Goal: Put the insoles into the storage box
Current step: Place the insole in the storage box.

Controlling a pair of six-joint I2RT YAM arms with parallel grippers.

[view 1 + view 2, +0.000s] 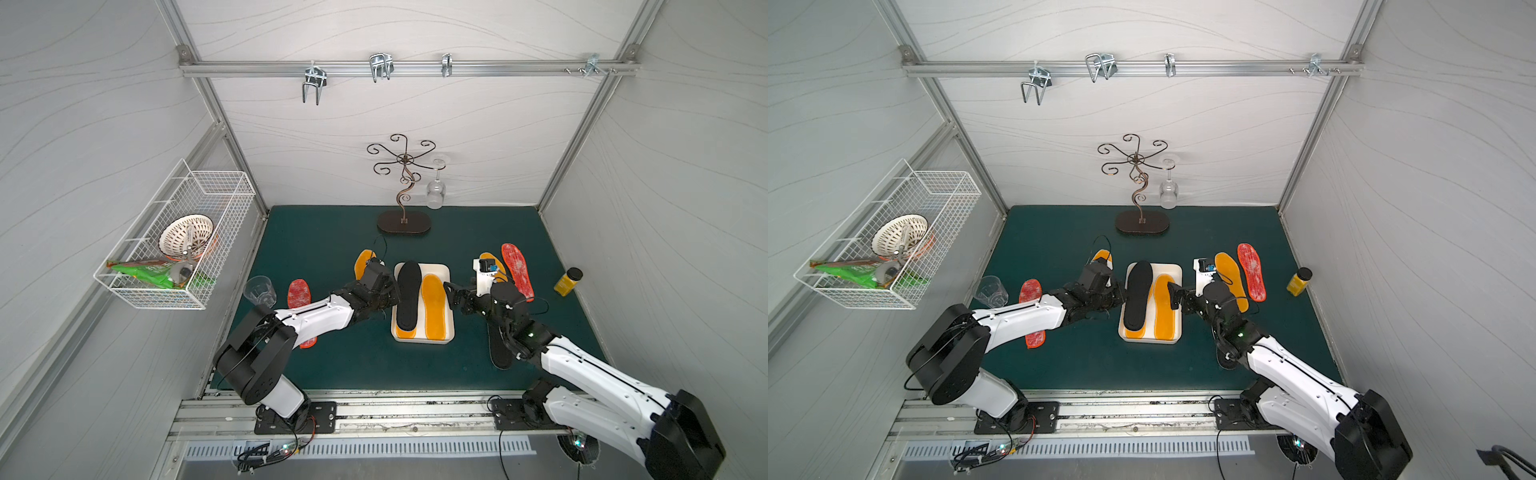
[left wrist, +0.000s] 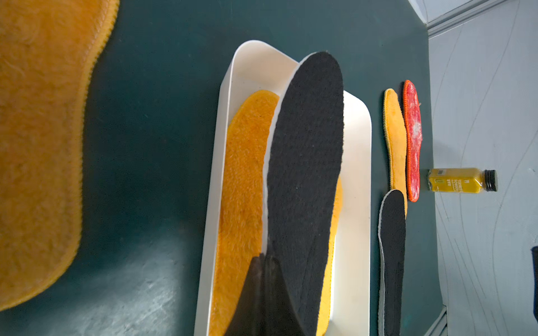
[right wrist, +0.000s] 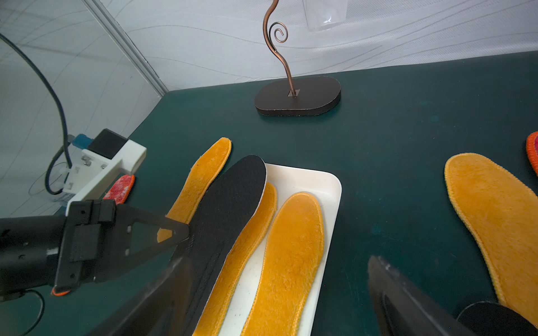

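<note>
I count the job as under halfway. The storage box (image 1: 440,269) sits mid-table (image 1: 332,232) with two orange insoles inside: one flat along its right half (image 1: 433,307), the other (image 3: 250,241) on the left, mostly covered by the black insole (image 1: 409,295) now going in. That black one isn't settled. It lies tilted, its toe pokes past the far rim, and the left claw (image 3: 180,232) is clamped on its long edge, so I judge the placing step as in hand with release to come. Five insoles are left out on the table: an orange one (image 1: 362,259) and a red speckled one (image 1: 299,293) to the left of the box, and on the right an orange one (image 1: 1229,276), a red one (image 1: 517,276) beside it, and a second black one (image 1: 498,353) nearer me. My left arm reaches low from its base across the left-hand red insole, wrist turned in toward the box's left wall. My right arm stretches in from the near right, crossing above the black insole, and bends toward the box's right side. There the right claw (image 1: 452,297) hangs just beside the rim with its jaws spread wide and nothing between them.
</note>
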